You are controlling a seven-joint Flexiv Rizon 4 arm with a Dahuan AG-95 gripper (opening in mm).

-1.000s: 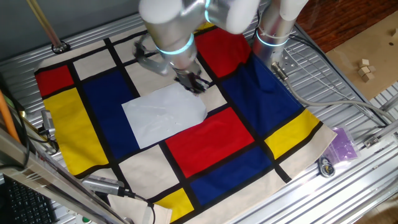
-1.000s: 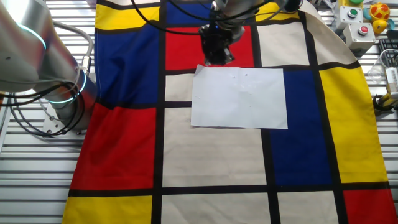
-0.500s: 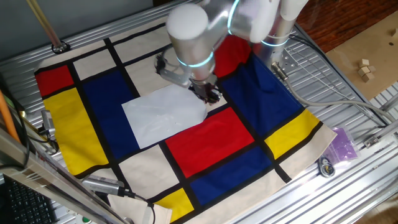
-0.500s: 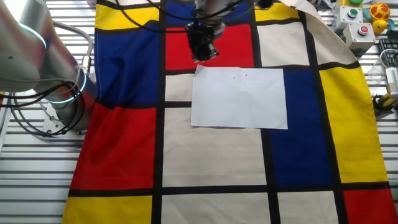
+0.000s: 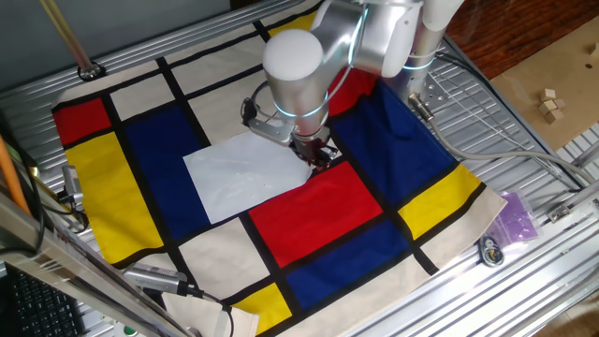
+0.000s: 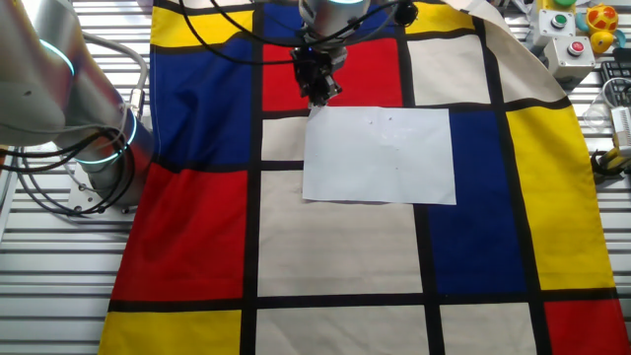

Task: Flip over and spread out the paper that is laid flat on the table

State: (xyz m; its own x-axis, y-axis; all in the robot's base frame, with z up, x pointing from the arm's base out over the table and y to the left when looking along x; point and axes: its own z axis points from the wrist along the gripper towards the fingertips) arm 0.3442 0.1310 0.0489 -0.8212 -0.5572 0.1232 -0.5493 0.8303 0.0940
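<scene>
Claw: my gripper [image 6: 317, 96] hangs low at one corner of the paper [image 6: 380, 155]; jaw gap too small to tell.
Paper: flat on the cloth [image 5: 328, 206], stretching away from my fingertips, nothing pinched.
Table: ribbed metal [image 5: 524, 150] beyond the cloth.
Progress: none visible; grasp, flip and spreading all remain.

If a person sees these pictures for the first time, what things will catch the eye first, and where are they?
First the cloth of red, blue, yellow and cream blocks with black lines, covering most of the ribbed metal table. Then the white paper lying flat near its middle. The gripper stands at one corner of the paper, under the silver arm.
</scene>
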